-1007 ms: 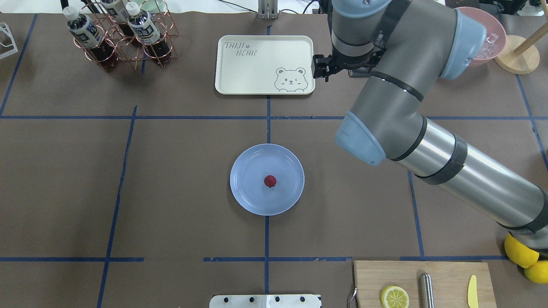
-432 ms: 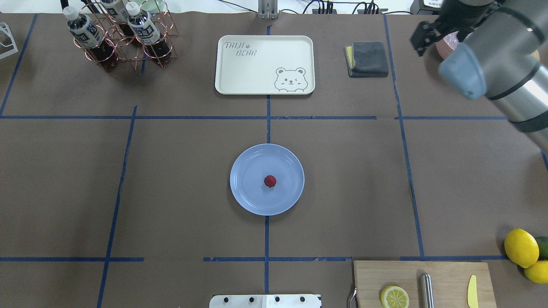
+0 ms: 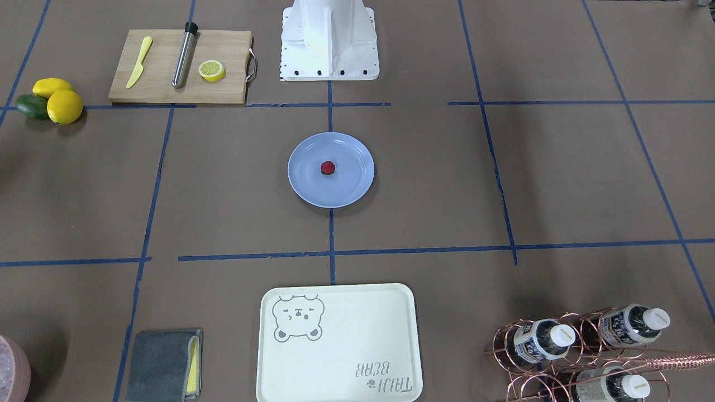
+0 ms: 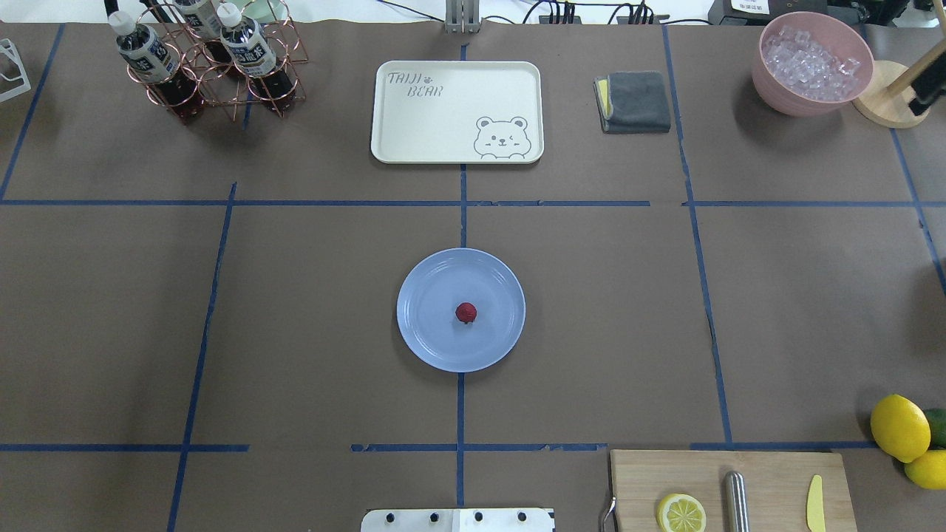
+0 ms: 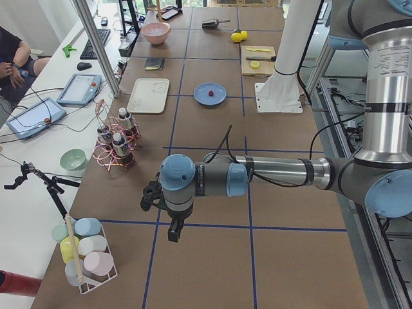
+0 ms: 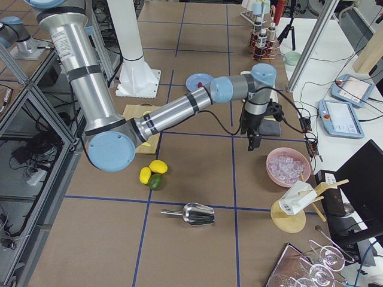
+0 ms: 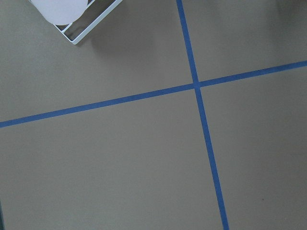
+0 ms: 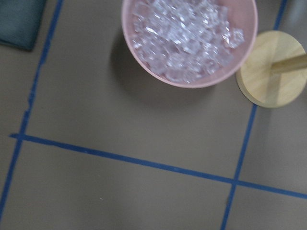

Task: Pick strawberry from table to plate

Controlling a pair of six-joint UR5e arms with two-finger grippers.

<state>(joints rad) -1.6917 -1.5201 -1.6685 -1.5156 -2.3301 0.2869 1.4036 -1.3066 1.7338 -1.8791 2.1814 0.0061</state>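
The strawberry (image 4: 465, 312) (image 3: 328, 167), small and dark red, lies near the middle of the light-blue plate (image 4: 432, 336) (image 3: 310, 187), which rests on the brown table (image 4: 591, 310) at its centre. No gripper is near them. My right gripper (image 6: 252, 142) hangs over the table between the grey cloth and the ice bowl; it is open. In the overhead view only a dark piece (image 4: 924, 92) shows at the right edge. My left gripper (image 5: 172, 233) hovers over the table's left end, far from the plate, open. Neither wrist view shows fingers.
A cream bear tray (image 4: 457, 111), a bottle rack (image 4: 207, 63), a grey cloth (image 4: 634, 101) and a pink bowl of ice (image 4: 811, 63) line the far side. A cutting board (image 4: 732, 491) and lemons (image 4: 899, 427) sit at the near right. A cup rack (image 5: 87, 248) stands near the left gripper.
My right arm has swung from over the tray's right side toward the right and almost out of the overhead view. The strawberry and plate have not moved.
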